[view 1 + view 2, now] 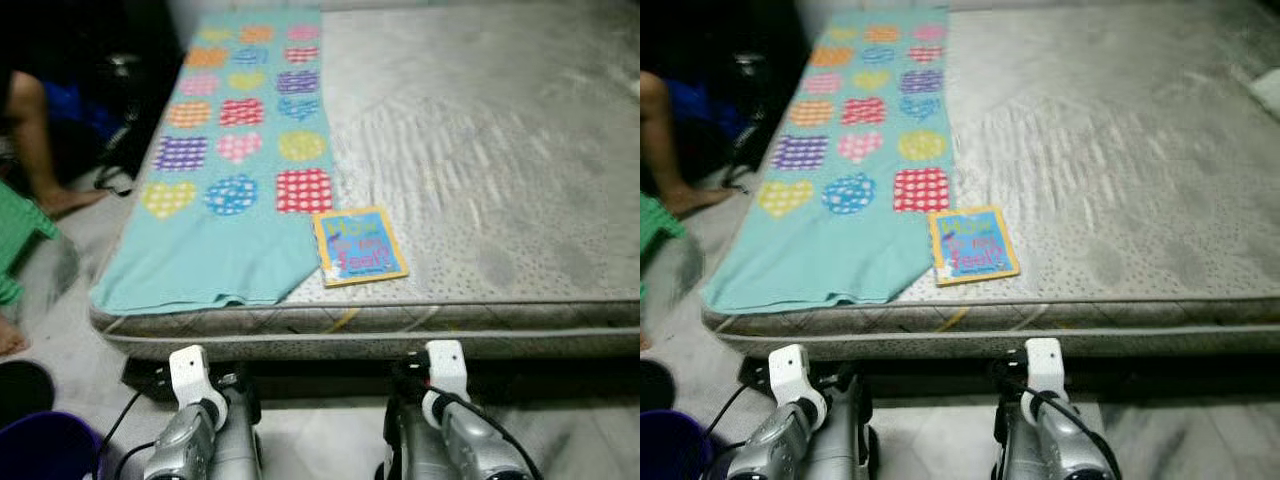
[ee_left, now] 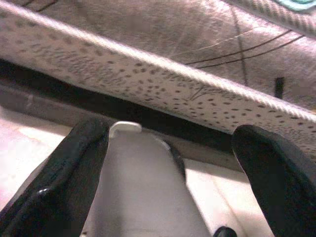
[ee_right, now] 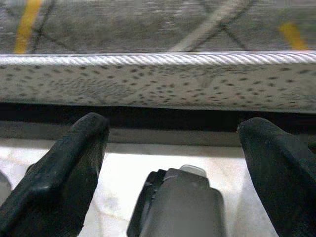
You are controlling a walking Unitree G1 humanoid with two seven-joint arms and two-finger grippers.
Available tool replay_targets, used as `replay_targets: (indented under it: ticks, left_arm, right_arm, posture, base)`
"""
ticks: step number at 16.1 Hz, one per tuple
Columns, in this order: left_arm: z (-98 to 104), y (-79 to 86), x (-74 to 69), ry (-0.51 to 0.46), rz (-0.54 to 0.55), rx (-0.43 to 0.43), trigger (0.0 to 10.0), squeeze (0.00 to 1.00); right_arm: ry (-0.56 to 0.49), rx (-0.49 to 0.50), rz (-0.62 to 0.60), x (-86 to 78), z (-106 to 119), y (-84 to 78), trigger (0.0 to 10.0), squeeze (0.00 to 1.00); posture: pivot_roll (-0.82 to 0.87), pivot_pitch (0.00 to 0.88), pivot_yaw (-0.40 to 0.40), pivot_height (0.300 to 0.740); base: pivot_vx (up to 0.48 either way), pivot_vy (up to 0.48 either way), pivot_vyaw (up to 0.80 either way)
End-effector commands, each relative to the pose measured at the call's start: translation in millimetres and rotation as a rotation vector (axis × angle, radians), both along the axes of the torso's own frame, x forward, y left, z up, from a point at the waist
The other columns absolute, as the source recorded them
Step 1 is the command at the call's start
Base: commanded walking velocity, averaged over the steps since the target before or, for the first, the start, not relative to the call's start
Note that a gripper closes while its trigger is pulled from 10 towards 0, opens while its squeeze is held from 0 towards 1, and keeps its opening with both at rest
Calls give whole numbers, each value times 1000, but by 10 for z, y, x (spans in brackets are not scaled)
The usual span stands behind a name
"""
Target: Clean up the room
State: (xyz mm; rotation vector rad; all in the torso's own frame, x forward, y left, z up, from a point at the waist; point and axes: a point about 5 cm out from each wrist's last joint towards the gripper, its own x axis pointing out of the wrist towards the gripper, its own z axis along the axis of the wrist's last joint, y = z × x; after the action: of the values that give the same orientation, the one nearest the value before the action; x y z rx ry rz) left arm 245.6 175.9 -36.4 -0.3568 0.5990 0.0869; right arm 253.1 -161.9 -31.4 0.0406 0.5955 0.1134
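A small book [image 1: 359,245] with a yellow border and blue cover lies flat near the front edge of a grey mattress [image 1: 480,150]. Beside it, a teal cloth [image 1: 225,160] printed with coloured hearts and circles runs along the mattress's left side. Both silver arms hang low in front of the mattress, the left arm [image 1: 190,430] and the right arm [image 1: 455,430]. In the wrist views the left gripper [image 2: 173,148] and right gripper [image 3: 173,143] are open, holding nothing, just short of the mattress's side edge [image 3: 158,79] above pale floor.
A person's bare leg [image 1: 30,130] and foot stand at the left, near a green stool [image 1: 20,235]. A purple bucket [image 1: 45,445] sits at the bottom left on the marble floor [image 1: 580,430]. Dark clutter with cables [image 1: 115,165] lies beside the mattress's far left.
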Motion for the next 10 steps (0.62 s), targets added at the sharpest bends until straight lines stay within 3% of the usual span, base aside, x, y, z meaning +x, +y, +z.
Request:
replay_targets:
  ticks: [1, 3, 5, 8, 10]
  left_arm:
    - [-4, 51, -5, 8, 13, -2, 10000, 0]
    - [29, 59, 21, -18, 12, -5, 10000, 0]
    - [183, 46, 110, -113, -12, 14, 10000, 0]
    - [223, 109, 81, -144, 25, 17, 10000, 0]
    - [225, 126, 88, -145, 33, 23, 10000, 0]
  right_arm:
    - [11, 12, 1, -13, -18, 49, 10000, 0]
    - [-1, 22, 0, 3, -4, 56, 10000, 0]
    - [-83, 133, -18, 91, 120, 82, 10000, 0]
    - [-175, 275, -26, 178, 291, 208, 10000, 0]
    - [-187, 307, -32, 202, 328, 286, 10000, 0]
  posture:
    - [-102, 182, 24, 601]
    - [-102, 181, 23, 601]
    - [-94, 180, 23, 601]
    - [-81, 184, 22, 601]
    - [-83, 183, 22, 601]
  base:
    - [0, 0, 0]
    - [0, 0, 0]
    - [0, 0, 0]
    - [0, 0, 0]
    - [0, 0, 0]
